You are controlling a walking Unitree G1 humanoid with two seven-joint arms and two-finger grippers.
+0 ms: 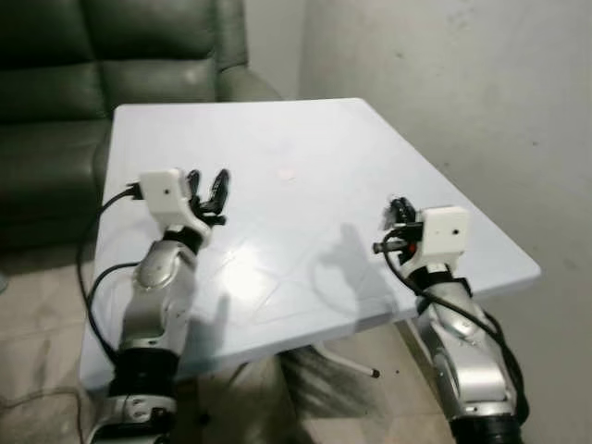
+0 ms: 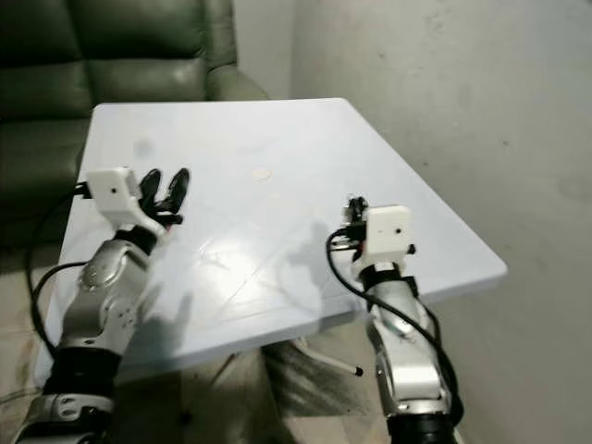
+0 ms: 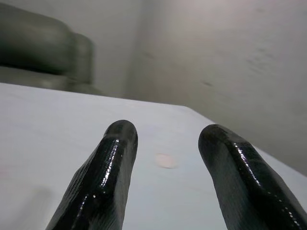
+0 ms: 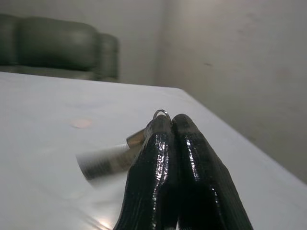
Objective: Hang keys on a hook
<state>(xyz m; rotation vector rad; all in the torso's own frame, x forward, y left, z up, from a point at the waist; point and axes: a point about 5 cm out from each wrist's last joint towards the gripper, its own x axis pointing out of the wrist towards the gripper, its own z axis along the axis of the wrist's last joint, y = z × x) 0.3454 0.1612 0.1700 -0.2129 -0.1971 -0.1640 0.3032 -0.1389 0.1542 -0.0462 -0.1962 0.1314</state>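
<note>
Two arms up over a pale blue table (image 1: 305,148) right now, and I'm watching from the head camera plus both wrists. The right gripper (image 4: 171,125) has its fingers pinched tight together, and a small metal ring pokes out just above the tips with the keys (image 4: 108,160) dangling off to the side. They're blurry in the right wrist view, so I can't make out much beyond a silvery shape hanging close above the tabletop. From the head view, that gripper (image 1: 396,215) sits over the right part of the table, a bit in from the edge, with its shadow falling on the surface just to its left.

The left gripper (image 1: 209,190) is raised over the left side of the table, and its fingers (image 3: 108,172) are spread apart with nothing between them. Through the gap in the left wrist view I see a small round pinkish spot (image 3: 166,161) on the tabletop, further out toward the middle; it's the same mark (image 1: 287,173) visible from the head.

A dark green sofa (image 1: 83,83) sits behind the table on the left, and a plain grey wall (image 1: 462,92) runs along the right. The two grippers are well apart from each other.
</note>
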